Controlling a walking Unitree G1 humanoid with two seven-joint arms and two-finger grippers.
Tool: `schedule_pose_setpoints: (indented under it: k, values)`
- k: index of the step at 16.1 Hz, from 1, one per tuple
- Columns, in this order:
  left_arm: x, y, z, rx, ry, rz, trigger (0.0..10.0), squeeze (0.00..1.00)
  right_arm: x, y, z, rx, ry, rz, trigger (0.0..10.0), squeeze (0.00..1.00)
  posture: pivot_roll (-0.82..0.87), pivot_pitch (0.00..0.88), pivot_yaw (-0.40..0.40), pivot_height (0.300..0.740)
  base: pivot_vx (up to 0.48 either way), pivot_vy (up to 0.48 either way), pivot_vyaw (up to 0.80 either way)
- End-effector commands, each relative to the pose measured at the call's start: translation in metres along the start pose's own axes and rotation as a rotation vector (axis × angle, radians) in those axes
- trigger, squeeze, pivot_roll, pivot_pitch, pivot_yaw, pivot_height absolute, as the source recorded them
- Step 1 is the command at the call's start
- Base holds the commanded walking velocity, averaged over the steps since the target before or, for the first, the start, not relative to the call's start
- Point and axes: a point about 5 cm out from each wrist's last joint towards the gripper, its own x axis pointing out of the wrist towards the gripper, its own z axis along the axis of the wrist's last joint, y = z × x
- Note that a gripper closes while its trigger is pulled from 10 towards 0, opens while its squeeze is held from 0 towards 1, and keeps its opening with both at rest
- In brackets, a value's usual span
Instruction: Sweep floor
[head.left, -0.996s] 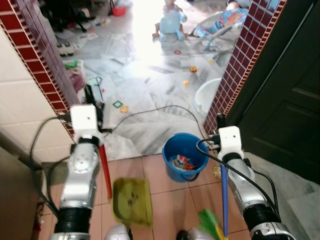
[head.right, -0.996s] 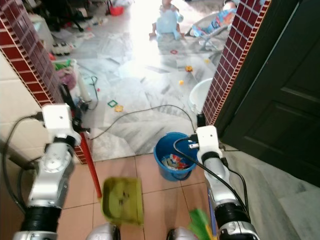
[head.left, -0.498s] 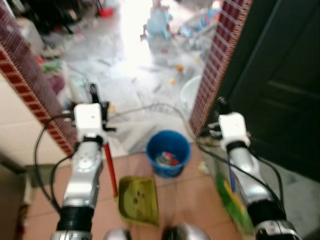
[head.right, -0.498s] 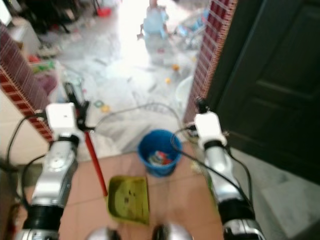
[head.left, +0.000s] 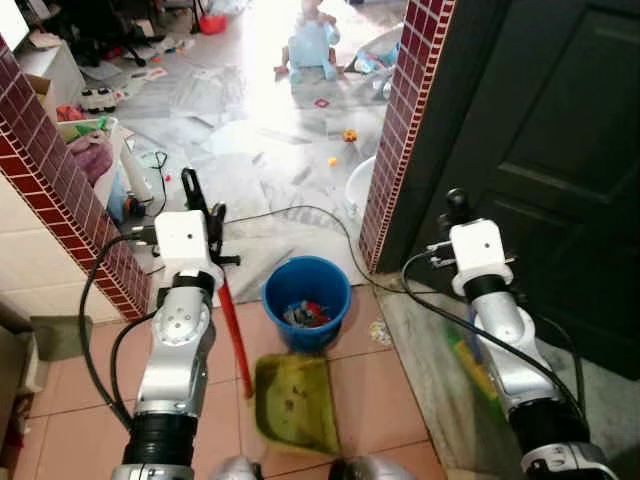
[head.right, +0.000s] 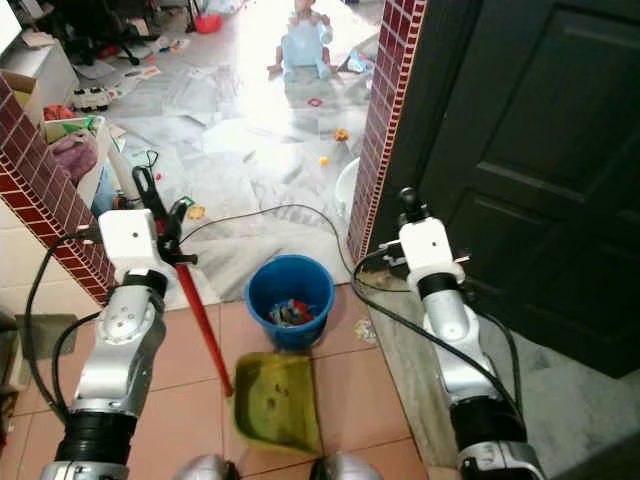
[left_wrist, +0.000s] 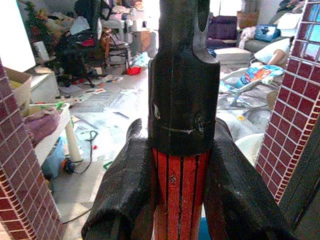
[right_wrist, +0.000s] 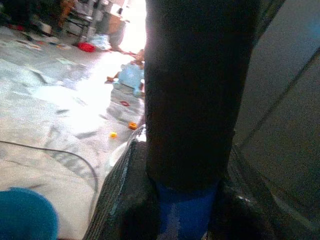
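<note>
Starting on your left: the left tool (left_wrist: 182, 200) is clamped around the red handle (head.right: 200, 318) of the dustpan (head.right: 274, 403), both fingers (left_wrist: 125, 190) pressed against the red shaft just under its black cap. From that tool the handle slants down and inward to the yellow-green pan, which sits on the terracotta tile floor (head.right: 350, 385) right in front of the robot's feet, mouth facing right.

Just past the pan, ahead of the left tool and a bit inward, is the blue bucket (head.right: 290, 296) with scraps already in it. A black cable (head.right: 270, 215) snakes across the marble floor beyond it, so watch that.

Between the bucket and the right tool there's a small bit of litter (head.left: 380, 333) on the tile near the foot of the brick pillar (head.right: 385, 110). That looks like what's left to collect here.

Over on your right, the right tool (right_wrist: 185, 215) is gripped on the broom handle (right_wrist: 187, 212), blue shaft with a dark cap on top. The broom (head.left: 470, 360) hangs down below that tool alongside the dark door (head.right: 520, 160); its green head is blurry so I can't tell if it's touching the floor.

My read: you're mid-collection, pan and broom both in hand. Next you'd want the pan lip flat behind that litter, then a short broom stroke inward toward the pan, keeping clear of the bucket and pillar.
</note>
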Motion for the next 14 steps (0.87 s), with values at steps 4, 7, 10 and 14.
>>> schedule_pose_setpoints:
  k: [4, 7, 10, 14]
  values:
    - [0.003, 0.008, 0.014, 0.003, -0.057, 0.021, 10.0, 0.00, 0.005, 0.008, 0.016, -0.018, -0.097, 0.058, 10.0, 0.00, -0.06, 0.000, 0.001, 0.740, 0.000, 0.000, 0.66]
    - [0.003, 0.009, 0.014, -0.007, -0.055, 0.011, 10.0, 0.00, 0.004, 0.010, 0.019, -0.036, -0.120, 0.074, 10.0, 0.00, -0.07, 0.000, 0.005, 0.740, 0.000, 0.000, 0.00]
    - [0.003, 0.008, 0.014, -0.014, -0.054, 0.008, 10.0, 0.00, 0.004, 0.006, 0.022, -0.107, -0.155, 0.050, 10.0, 0.00, -0.07, 0.000, 0.007, 0.740, 0.000, 0.000, 0.00]
    - [0.003, 0.007, 0.014, -0.020, -0.052, 0.004, 10.0, 0.00, 0.010, 0.017, 0.022, -0.020, -0.143, 0.122, 10.0, 0.00, -0.06, 0.000, 0.004, 0.740, 0.000, 0.000, 0.00]
